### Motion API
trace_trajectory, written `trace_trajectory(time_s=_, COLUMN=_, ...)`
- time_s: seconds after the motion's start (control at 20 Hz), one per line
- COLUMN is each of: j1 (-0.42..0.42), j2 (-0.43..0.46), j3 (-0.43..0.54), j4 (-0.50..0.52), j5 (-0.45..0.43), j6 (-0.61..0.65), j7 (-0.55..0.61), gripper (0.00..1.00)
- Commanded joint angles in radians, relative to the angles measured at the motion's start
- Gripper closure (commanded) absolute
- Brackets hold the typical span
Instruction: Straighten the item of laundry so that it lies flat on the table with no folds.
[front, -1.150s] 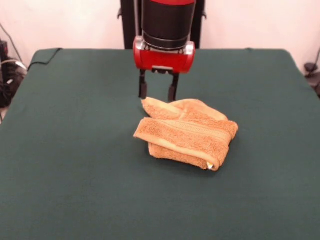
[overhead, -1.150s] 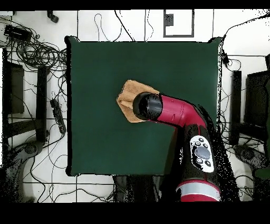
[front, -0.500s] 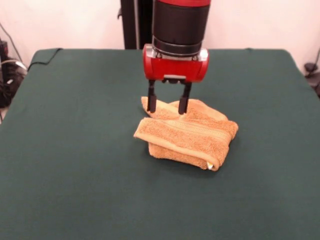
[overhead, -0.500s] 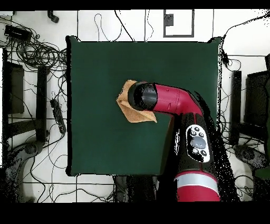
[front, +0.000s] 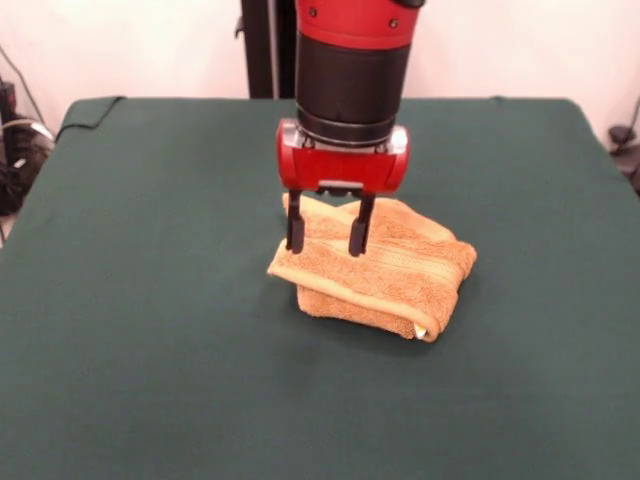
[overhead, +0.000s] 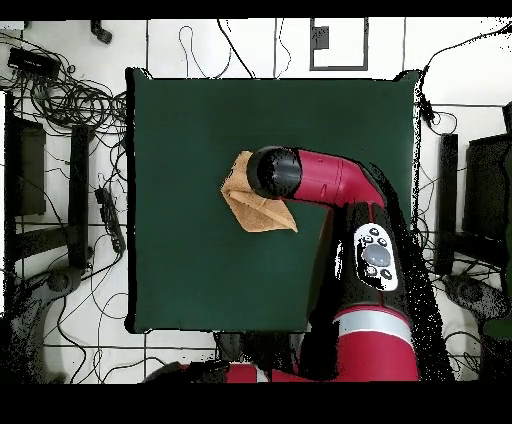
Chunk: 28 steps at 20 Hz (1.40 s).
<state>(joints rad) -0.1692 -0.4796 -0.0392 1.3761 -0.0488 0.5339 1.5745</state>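
Note:
The orange-tan towel (front: 400, 275) lies folded in a thick bundle near the middle of the dark green table (front: 150, 330). A small white label shows at its near right corner. My gripper (front: 325, 240) hangs over the towel's left part, open, with both dark fingertips in the air above the top fold and nothing held between them. In the overhead view the arm's red and black wrist covers much of the towel (overhead: 250, 208), and the fingers are hidden there.
The table (overhead: 200, 120) stretches wide on all sides of the towel. Cables, stands and dark equipment surround it on the floor in the overhead view. The arm's pedestal column rises behind the far edge.
The gripper has moved from the towel's far edge toward the camera and lower, so its open fingers now hover above the top fold. The towel has not shifted.

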Motion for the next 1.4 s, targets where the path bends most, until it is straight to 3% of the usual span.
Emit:
trace_trajectory(time_s=0.05, j1=0.012, j2=0.026, j3=0.134, j4=0.035, j5=-0.016, j6=0.068, j7=0.016, gripper=0.0)
trace_trajectory(time_s=0.8, j1=0.009, j2=-0.011, j3=0.144, j4=0.199, j5=-0.045, j6=-0.046, j7=0.031, gripper=0.0)
trace_trajectory(time_s=1.4, j1=0.018, j2=0.004, j3=0.139, j4=0.253, j5=-0.084, j6=-0.162, j7=0.061, gripper=0.0)
